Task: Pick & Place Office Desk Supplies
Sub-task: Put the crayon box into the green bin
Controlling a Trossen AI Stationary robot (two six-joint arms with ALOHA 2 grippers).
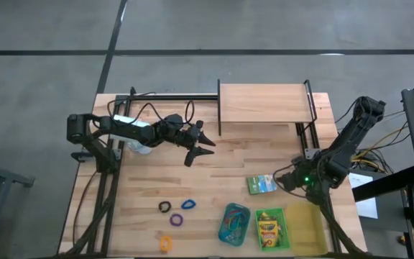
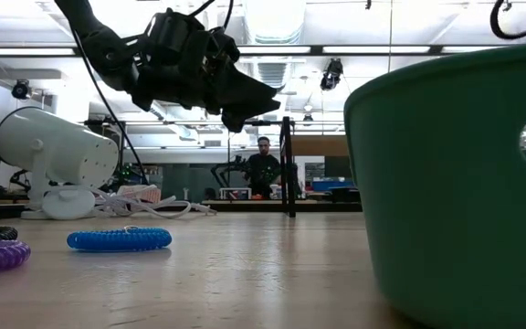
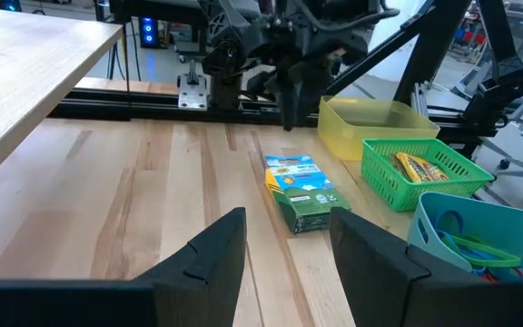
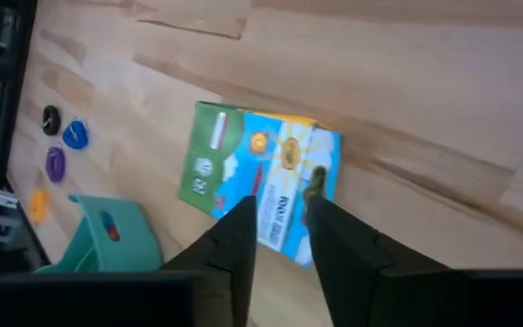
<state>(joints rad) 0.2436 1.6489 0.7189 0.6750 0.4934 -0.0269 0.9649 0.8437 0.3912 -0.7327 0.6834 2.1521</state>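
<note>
Ahead of our left gripper (image 3: 284, 250), whose two dark fingers stand apart with nothing between them, we see a green-and-blue crayon box (image 3: 301, 193) lying flat on the wooden table (image 3: 107, 200). Beyond it hangs the right arm's gripper (image 3: 289, 86); whether that one is open we cannot tell. Off to one side sit a yellow tray (image 3: 363, 127), a green basket (image 3: 425, 173) holding a crayon box, and a teal tray (image 3: 479, 232) with coloured loops.

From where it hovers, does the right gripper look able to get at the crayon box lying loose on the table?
Probably yes. The right gripper hangs just above the crayon box, which lies flat on bare table with nothing over it and the green tray off to one side.
</note>
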